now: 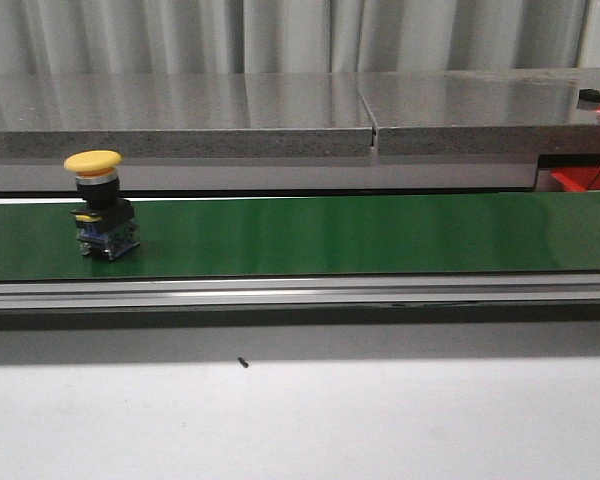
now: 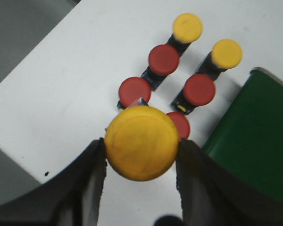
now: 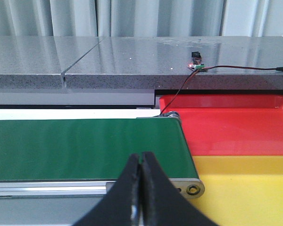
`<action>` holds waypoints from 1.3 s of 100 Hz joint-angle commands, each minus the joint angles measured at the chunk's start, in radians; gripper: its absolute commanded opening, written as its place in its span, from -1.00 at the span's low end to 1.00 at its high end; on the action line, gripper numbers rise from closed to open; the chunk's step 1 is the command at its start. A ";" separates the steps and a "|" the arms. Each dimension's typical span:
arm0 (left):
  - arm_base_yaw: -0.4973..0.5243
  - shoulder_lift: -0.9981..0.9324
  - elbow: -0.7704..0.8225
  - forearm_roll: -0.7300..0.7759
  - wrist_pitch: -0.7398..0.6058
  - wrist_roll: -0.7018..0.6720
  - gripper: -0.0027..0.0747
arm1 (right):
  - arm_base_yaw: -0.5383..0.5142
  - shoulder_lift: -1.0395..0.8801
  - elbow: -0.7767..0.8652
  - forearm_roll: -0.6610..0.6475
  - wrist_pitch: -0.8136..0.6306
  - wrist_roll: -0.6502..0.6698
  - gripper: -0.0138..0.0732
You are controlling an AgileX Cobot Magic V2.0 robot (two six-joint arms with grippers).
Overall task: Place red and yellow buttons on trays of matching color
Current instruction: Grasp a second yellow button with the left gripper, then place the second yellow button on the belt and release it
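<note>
My left gripper [image 2: 141, 155] has its fingers [image 2: 92, 179] clamped on a yellow button [image 2: 141, 142], held over the white bench [image 2: 61, 94] above the spare red buttons [image 2: 164, 60] and yellow buttons [image 2: 187, 27], probably to feed the green belt [image 1: 330, 235]. Another yellow button [image 1: 100, 205] stands on the belt's left end. My right gripper [image 3: 141, 188] waits fingers closed, empty, by the red tray [image 3: 236, 127] and yellow tray [image 3: 245, 183] at the belt's end.

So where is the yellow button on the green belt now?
In the front view, the yellow button stands upright at the far left of the green belt, alone there.
</note>
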 commanded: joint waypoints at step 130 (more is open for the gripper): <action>-0.372 0.136 -0.093 -0.043 -0.035 0.026 0.59 | -0.003 -0.018 -0.016 -0.012 -0.074 -0.003 -0.89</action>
